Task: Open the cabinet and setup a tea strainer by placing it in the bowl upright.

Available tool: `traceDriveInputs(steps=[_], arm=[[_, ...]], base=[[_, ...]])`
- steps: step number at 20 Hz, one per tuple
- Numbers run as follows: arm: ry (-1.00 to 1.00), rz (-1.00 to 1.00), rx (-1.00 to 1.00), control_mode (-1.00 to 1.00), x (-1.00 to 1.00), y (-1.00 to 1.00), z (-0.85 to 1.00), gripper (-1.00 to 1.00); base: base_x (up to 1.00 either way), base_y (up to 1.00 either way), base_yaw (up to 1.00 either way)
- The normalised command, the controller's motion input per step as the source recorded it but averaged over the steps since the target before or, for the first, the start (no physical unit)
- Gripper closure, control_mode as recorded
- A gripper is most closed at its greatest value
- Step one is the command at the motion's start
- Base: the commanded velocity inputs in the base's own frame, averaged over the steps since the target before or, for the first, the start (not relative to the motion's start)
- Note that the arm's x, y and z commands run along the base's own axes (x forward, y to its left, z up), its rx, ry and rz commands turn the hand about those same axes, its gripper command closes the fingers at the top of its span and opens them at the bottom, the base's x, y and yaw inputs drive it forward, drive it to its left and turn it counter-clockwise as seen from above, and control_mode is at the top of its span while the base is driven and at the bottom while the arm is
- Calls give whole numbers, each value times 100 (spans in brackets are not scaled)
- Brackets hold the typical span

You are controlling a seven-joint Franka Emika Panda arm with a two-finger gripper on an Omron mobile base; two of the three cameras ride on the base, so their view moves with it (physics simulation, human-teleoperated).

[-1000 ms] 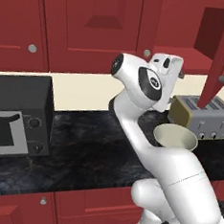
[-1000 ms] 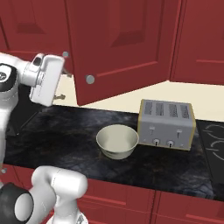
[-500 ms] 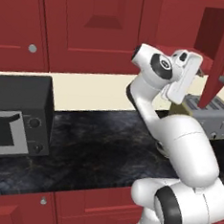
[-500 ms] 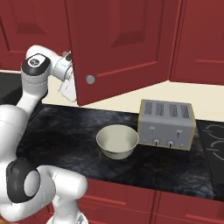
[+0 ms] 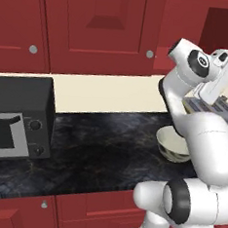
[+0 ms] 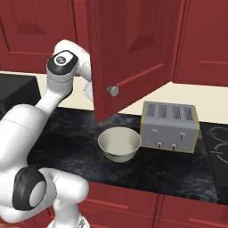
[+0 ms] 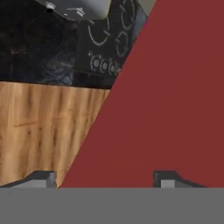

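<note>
A: cabinet interior? Swung door blocks it in the right base view; top cut off by the frame.
B: Same. Bowl half behind the arm in the left base view, toaster too. Gripper tips barely clear the bottom of the hand view; can't tell any contact with the door.

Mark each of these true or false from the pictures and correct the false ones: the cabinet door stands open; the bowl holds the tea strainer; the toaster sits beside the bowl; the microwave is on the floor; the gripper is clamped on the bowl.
1. The cabinet door stands open. True: it swings out over the counter.
2. The bowl holds the tea strainer. False: the bowl is empty.
3. The toaster sits beside the bowl. True.
4. The microwave is on the floor. False: it stands on the counter.
5. The gripper is clamped on the bowl. False: its jaws are apart, up at the red door.
</note>
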Motion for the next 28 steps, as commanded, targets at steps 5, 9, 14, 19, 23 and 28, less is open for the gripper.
traceDriveInputs(steps=[5,9,14,19,23,28], arm=[[-5,5,13,-100,-25,-100,4,-100],[0,21,13,-100,20,-100,0,-100],[0,6,1,-100,0,-20,0,-100],[-1,0,1,-100,0,75,-8,-100],[-27,-22,16,-100,-2,100,-8,-100],[-12,-30,55,-100,0,92,-48,-100]], base=[[0,0,0],[0,0,0],[0,0,0],[0,0,0],[0,0,0],[0,0,0]])
